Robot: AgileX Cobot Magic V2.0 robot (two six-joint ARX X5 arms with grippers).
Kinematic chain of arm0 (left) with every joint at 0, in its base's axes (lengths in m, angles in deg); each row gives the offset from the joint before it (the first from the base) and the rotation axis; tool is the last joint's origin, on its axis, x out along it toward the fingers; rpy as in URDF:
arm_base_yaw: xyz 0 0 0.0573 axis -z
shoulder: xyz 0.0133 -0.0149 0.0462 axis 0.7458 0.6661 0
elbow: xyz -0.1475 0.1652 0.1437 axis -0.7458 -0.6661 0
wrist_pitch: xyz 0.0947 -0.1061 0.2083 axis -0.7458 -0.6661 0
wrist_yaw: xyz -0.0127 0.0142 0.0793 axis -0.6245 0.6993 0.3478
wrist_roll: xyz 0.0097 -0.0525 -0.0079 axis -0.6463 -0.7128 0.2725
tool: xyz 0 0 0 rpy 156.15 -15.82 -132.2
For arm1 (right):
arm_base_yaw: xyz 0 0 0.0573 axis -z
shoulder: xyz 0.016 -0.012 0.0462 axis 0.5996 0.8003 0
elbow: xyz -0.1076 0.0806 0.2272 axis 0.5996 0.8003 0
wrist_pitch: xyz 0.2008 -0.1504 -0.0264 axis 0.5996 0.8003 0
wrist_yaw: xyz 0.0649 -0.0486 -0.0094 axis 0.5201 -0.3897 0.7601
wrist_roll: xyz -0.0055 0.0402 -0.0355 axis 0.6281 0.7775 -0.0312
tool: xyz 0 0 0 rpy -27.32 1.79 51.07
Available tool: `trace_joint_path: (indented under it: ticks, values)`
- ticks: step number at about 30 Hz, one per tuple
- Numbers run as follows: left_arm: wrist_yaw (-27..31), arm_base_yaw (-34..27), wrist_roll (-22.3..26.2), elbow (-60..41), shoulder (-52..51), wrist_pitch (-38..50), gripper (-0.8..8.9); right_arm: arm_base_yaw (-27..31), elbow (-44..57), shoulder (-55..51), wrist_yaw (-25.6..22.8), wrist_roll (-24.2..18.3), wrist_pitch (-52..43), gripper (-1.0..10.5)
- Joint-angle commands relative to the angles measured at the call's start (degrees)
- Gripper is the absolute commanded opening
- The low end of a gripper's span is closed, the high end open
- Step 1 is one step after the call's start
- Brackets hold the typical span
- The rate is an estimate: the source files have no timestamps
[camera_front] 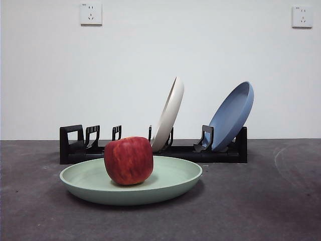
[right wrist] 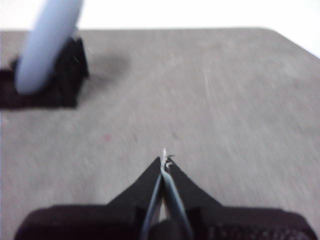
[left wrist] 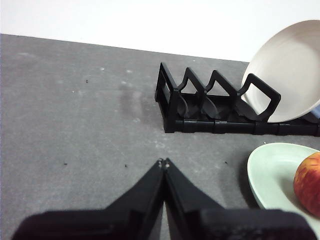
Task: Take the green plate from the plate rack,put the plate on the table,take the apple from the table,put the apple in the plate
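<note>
The apple [camera_front: 129, 160] sits in the green plate [camera_front: 170, 182], which lies flat on the surface [camera_front: 261, 206] just in front of the plate rack [camera_front: 70, 145]. The job looks finished, so the left pincer [left wrist: 163, 162] and right pincer [right wrist: 164, 159] hang clenched, empty, off the plate.

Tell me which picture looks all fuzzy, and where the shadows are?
Right wrist view: fuzziest, with the blue plate and the table smeared. Left wrist view: sharp, down to the specks on the table and the plate rack. Front view: clear, with soft light and a dark shadow under the green plate and a faint one beside the apple.
</note>
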Motion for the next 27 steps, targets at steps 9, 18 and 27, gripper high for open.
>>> trace_joint_path:
  ticks: [9,18,27]
  values:
    - [0.0,-0.1,0.8,-0.5,0.4,0.3,-0.03,0.1,0.4,-4.3,-0.1,0.2,0.2,0.0]
    - [0.0,-0.1,0.8,-0.5,0.4,0.3,-0.03,0.1,0.3,-4.3,0.1,-0.3,-0.1,0.0]
    - [0.0,-0.1,0.8,-0.5,0.4,0.3,-0.03,0.1,0.3,-4.3,0.0,-0.3,-0.1,0.0]
